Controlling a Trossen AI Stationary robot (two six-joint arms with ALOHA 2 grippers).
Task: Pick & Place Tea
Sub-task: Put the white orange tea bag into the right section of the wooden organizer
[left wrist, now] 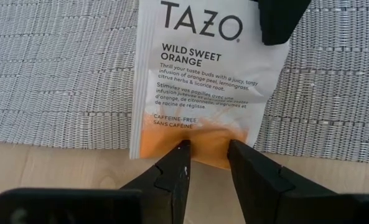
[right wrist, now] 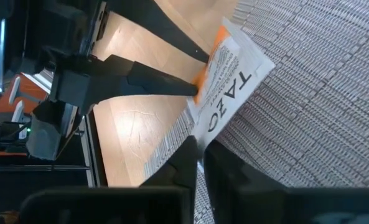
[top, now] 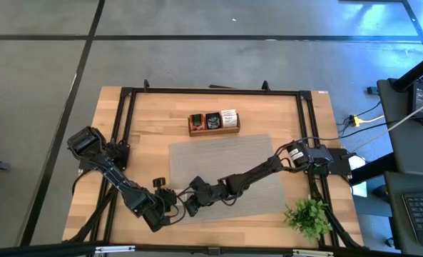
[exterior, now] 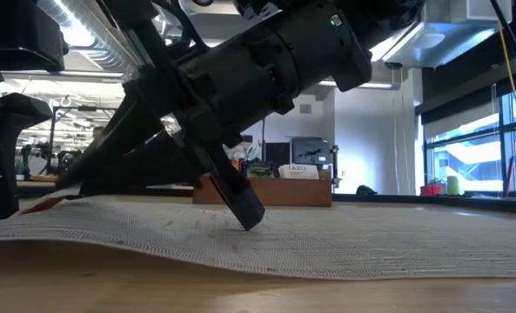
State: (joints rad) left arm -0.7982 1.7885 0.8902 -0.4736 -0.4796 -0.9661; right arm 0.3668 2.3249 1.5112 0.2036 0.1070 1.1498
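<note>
White Tazo "Wild Sweet Orange" sachet, marked caffeine-free, at grey woven mat's front-left edge on wooden table. Left gripper pinches its orange end; right gripper pinches the opposite edge.

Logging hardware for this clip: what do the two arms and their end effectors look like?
Both arms are black, built of chunky jointed segments. The left arm has thin dark cables running beside it. The right arm has a white label near its base. Each end effector carries two flat, tapered matte-black fingers.
</note>
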